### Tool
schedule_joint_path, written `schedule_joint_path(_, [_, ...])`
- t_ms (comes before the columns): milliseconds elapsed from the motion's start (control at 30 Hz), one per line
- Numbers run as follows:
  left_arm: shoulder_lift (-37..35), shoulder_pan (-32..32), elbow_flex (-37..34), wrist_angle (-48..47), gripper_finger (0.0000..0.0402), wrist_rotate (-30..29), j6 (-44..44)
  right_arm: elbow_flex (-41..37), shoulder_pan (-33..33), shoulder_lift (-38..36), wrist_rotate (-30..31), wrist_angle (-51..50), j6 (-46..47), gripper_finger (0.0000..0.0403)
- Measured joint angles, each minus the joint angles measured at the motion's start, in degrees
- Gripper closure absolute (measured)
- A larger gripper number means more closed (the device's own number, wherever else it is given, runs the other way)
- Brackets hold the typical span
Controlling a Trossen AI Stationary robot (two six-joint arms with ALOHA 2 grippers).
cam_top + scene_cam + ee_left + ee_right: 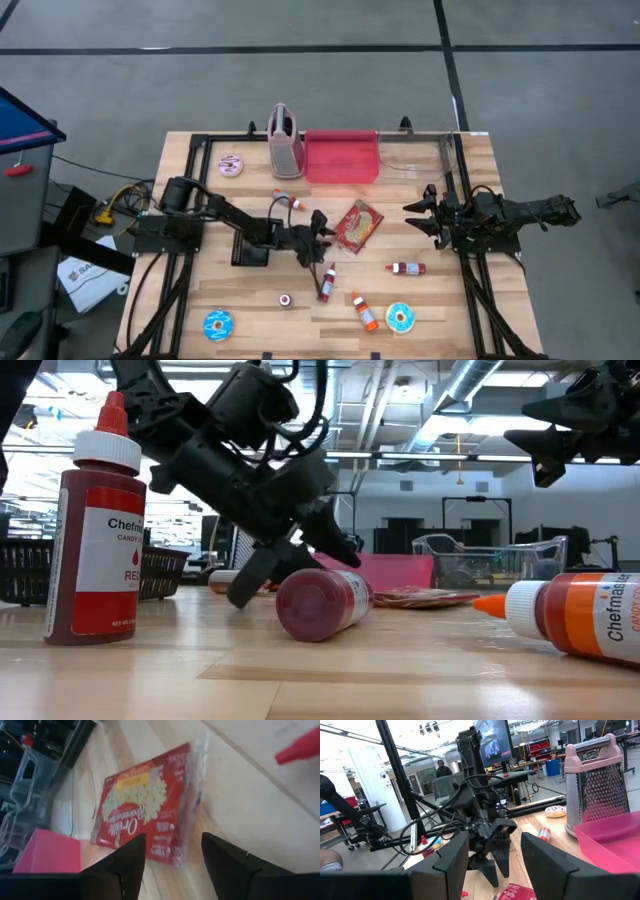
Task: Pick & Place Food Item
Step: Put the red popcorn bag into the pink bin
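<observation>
Left hand [172, 865] released, just short of popcorn packet [145, 815] | right hand [425, 215] released, raised

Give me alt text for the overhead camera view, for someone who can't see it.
Seen from above, the left gripper reaches with open fingers toward a red popcorn packet lying flat mid-table, while the right gripper waits open at the right side. Candy bottles, toy donuts, a pink tray and a grater sit around them.

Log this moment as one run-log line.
left end effector: open, nearing flat red popcorn packet | right end effector: open, parked aside | packet: flat on wooden table
</observation>
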Motion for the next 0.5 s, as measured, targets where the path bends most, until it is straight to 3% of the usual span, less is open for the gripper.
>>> schedule_joint_path(500, [1.53, 0.93, 2.61, -5.26, 0.0225, 2.85, 3.71, 0.0, 0.0, 0.02, -0.02, -0.07, -0.42, 0.0228])
